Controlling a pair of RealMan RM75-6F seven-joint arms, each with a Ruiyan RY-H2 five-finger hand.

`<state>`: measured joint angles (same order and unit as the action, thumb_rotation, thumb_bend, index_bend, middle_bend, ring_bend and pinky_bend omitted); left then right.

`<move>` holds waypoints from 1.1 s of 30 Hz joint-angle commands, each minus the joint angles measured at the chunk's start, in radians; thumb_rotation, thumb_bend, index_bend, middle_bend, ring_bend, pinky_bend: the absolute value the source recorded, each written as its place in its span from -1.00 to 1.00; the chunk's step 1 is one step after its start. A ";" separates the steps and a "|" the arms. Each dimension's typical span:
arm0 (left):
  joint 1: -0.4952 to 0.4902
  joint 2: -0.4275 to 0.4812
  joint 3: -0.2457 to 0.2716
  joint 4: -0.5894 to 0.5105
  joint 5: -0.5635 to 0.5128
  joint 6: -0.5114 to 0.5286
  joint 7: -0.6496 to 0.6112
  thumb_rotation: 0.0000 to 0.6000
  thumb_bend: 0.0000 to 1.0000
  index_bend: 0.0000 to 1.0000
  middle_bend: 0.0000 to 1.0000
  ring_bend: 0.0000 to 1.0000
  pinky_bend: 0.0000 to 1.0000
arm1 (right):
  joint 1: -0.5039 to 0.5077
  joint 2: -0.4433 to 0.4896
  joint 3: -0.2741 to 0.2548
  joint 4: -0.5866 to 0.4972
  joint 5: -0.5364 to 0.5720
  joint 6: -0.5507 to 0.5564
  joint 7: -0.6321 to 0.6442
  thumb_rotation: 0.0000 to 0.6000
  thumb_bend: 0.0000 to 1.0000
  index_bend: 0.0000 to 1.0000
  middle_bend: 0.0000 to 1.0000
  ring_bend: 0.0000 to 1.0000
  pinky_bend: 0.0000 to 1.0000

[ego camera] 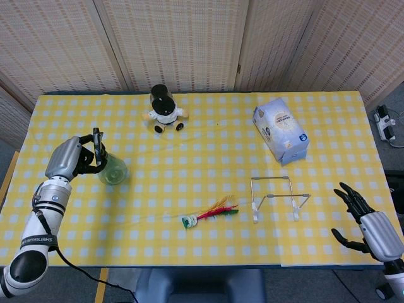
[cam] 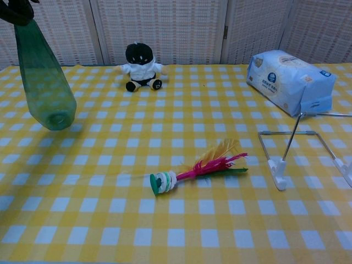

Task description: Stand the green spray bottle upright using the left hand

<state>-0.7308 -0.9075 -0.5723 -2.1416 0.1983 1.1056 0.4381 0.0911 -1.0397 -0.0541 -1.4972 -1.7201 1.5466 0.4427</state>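
Note:
The green spray bottle [cam: 44,82] is translucent green with a black spray head. It hangs tilted above the yellow checked table at the left, its base [ego camera: 114,171] lowest and nearest the cloth. My left hand [ego camera: 68,158] grips its black head; in the chest view only dark fingers [cam: 19,10] show at the top left corner. My right hand [ego camera: 367,224] hovers with fingers spread at the table's front right corner, holding nothing.
A black and white plush doll [ego camera: 165,110] sits at the back. A blue tissue pack [ego camera: 281,130] lies at the back right, a wire stand [ego camera: 276,196] in front of it. A feather shuttlecock [ego camera: 208,214] lies near the front middle.

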 commanded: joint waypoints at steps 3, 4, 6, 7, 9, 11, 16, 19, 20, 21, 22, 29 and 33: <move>-0.030 0.052 0.007 0.018 -0.064 -0.051 -0.037 1.00 0.17 0.50 1.00 1.00 1.00 | 0.014 -0.005 0.002 0.002 0.021 -0.041 -0.004 1.00 -0.28 -1.00 -1.00 -0.85 -0.26; -0.034 0.055 0.013 0.026 -0.073 -0.061 -0.045 1.00 0.17 0.50 1.00 1.00 1.00 | 0.018 -0.004 0.001 0.000 0.018 -0.044 -0.005 1.00 -0.27 -1.00 -1.00 -0.85 -0.26; -0.041 0.061 0.022 0.042 -0.091 -0.085 -0.056 1.00 0.18 0.50 1.00 1.00 1.00 | 0.017 -0.003 0.001 0.001 0.013 -0.039 -0.008 1.00 -0.27 -1.00 -1.00 -0.85 -0.26; -0.045 0.064 0.024 0.051 -0.104 -0.101 -0.063 1.00 0.18 0.50 1.00 1.00 1.00 | 0.016 -0.003 0.002 0.001 0.014 -0.034 -0.007 1.00 -0.28 -1.00 -1.00 -0.85 -0.26; -0.058 0.074 0.035 0.075 -0.141 -0.142 -0.072 1.00 0.18 0.50 1.00 1.00 1.00 | 0.013 0.000 0.003 0.000 0.018 -0.028 0.003 1.00 -0.28 -1.00 -1.00 -0.85 -0.26; -0.070 0.082 0.045 0.095 -0.173 -0.177 -0.078 1.00 0.18 0.50 1.00 1.00 1.00 | 0.011 0.001 0.005 0.001 0.022 -0.023 0.005 1.00 -0.28 -1.00 -1.00 -0.85 -0.26; -0.092 0.088 0.076 0.132 -0.199 -0.233 -0.103 1.00 0.18 0.50 1.00 1.00 1.00 | 0.010 0.000 0.001 0.005 0.018 -0.023 0.001 1.00 -0.28 -1.00 -1.00 -0.85 -0.26; -0.101 0.075 0.090 0.148 -0.182 -0.223 -0.126 1.00 0.18 0.50 1.00 1.00 1.00 | 0.016 0.013 -0.014 0.003 -0.001 -0.036 0.016 1.00 -0.28 -1.00 -1.00 -0.87 -0.26; -0.102 0.073 0.093 0.152 -0.179 -0.223 -0.137 1.00 0.18 0.50 1.00 1.00 1.00 | 0.019 0.018 -0.018 0.003 -0.008 -0.038 0.025 1.00 -0.28 -1.00 -1.00 -0.88 -0.26; -0.104 0.071 0.097 0.156 -0.174 -0.220 -0.142 1.00 0.18 0.50 1.00 1.00 1.00 | 0.020 0.019 -0.019 0.005 -0.011 -0.038 0.027 1.00 -0.28 -1.00 -1.00 -0.88 -0.26; -0.105 0.068 0.104 0.160 -0.172 -0.220 -0.149 1.00 0.18 0.50 1.00 1.00 1.00 | 0.021 0.019 -0.020 0.006 -0.012 -0.038 0.026 1.00 -0.28 -1.00 -1.00 -0.88 -0.26; -0.089 0.070 0.111 0.187 -0.139 -0.253 -0.231 1.00 0.17 0.47 1.00 1.00 1.00 | 0.030 0.038 -0.041 0.002 -0.033 -0.056 0.044 1.00 -0.28 -1.00 -1.00 -0.91 -0.26; -0.083 0.070 0.122 0.197 -0.121 -0.276 -0.265 1.00 0.16 0.44 1.00 1.00 1.00 | 0.028 0.040 -0.041 -0.001 -0.034 -0.047 0.041 1.00 -0.28 -1.00 -1.00 -0.91 -0.26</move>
<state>-0.8167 -0.8375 -0.4550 -1.9496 0.0728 0.8380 0.1817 0.1192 -0.9996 -0.0951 -1.4977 -1.7544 1.4995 0.4839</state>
